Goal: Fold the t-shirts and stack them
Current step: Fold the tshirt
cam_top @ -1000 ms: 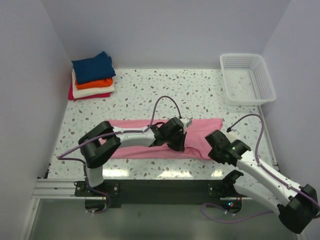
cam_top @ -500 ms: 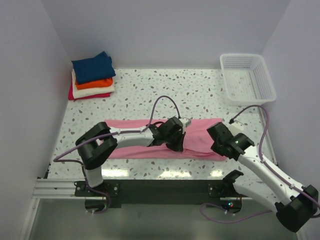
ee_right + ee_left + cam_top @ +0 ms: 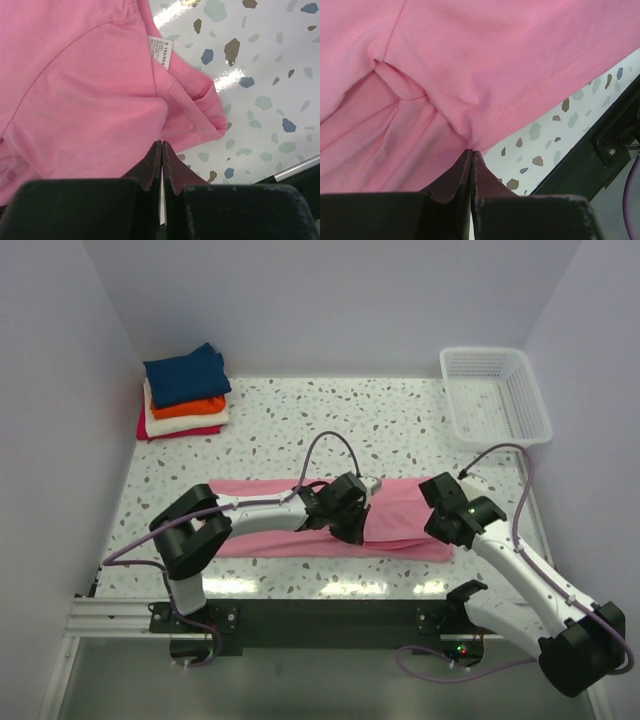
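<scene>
Top external view shows the light pink cloth t-shirt (image 3: 400, 502) lying as a long band across the speckled white table (image 3: 300, 430), the left gripper (image 3: 471, 152) clenched on its stitched edge, the right gripper (image 3: 161, 145) clamped tight on the cloth, beside its labelled end.

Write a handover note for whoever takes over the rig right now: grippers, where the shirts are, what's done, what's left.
Left gripper: shut, pinching the near hem of the pink shirt about mid-length; the cloth puckers at its tips.
Right gripper: shut, tips at the shirt's right end near the label; it grips the cloth.
Pink shirt: lies as a long strip across the near half of the table.
Done: stack of four folded shirts in the far left corner, navy on top.
Left: fold the pink strip down and add it to the stack.
</scene>
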You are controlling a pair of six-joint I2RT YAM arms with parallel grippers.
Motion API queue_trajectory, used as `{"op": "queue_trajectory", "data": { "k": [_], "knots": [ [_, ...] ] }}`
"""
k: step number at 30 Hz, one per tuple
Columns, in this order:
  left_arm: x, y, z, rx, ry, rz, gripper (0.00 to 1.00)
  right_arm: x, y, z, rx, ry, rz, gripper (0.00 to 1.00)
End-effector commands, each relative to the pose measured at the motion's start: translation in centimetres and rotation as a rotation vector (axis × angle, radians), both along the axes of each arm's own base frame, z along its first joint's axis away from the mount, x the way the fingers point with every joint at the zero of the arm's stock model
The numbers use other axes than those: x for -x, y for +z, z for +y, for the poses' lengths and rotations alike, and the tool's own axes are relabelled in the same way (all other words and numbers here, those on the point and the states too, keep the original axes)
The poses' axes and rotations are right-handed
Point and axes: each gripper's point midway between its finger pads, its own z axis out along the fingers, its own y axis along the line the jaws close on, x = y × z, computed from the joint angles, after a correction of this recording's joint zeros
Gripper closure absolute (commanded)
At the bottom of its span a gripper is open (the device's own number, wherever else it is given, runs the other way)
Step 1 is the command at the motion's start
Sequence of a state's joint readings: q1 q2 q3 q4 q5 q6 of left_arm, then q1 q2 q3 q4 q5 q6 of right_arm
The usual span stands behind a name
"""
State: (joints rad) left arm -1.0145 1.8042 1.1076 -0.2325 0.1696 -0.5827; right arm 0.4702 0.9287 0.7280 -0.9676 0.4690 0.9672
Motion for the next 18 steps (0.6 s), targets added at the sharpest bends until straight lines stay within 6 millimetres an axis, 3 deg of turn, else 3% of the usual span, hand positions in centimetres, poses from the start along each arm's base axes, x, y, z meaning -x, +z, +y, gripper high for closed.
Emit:
{"op": "queue_trajectory", "data": {
  "k": [1, 9, 18],
  "knots": [
    [-0.6, 2.3, -1.5, 0.043, -0.032, -0.029, 0.95, -2.5, 1.3, 1.5, -0.022, 0.057, -0.036, 1.0],
    [-2.3, 2.7, -1.7, 0.07, -0.01, 0.012, 0.9, -6.3, 1.6, 2.9, -0.014, 0.085, -0.035, 1.0],
    [-4.1, 1.3, -0.2, 0.112, 0.045, 0.106, 0.89, -10.6, 1.1, 2.5, -0.037, 0.055, -0.039, 1.0]
  ]
}}
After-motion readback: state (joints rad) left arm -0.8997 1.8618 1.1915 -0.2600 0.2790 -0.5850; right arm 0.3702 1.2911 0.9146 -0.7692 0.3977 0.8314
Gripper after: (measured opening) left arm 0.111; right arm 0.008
